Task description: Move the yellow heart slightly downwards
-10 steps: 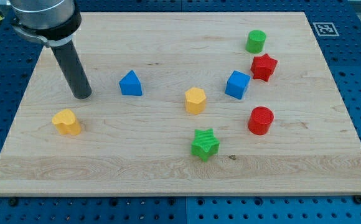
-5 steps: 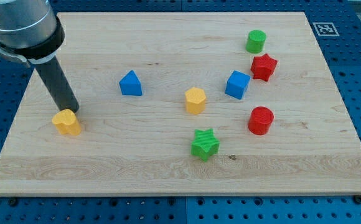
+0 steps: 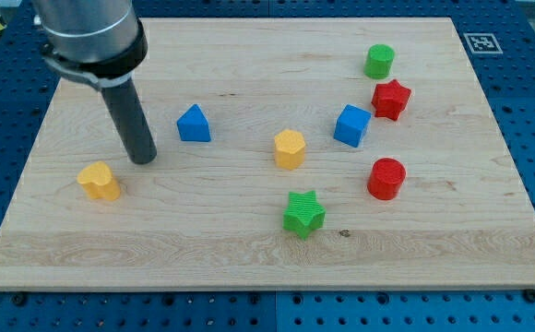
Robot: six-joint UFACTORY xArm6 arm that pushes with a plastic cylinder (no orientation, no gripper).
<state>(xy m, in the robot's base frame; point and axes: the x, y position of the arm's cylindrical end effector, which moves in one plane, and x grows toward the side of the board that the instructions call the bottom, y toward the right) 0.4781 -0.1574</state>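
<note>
The yellow heart lies at the view's left on the wooden board. My tip rests on the board above and to the right of the heart, a short gap away, not touching it. The blue triangle sits just to the tip's right and slightly higher.
A yellow hexagon stands mid-board. A green star lies below it. A blue cube, red star, green cylinder and red cylinder sit at the view's right.
My tip went down-left to the heart's upper edge, then moved right and slightly up, away from it. The heart looks unmoved.
</note>
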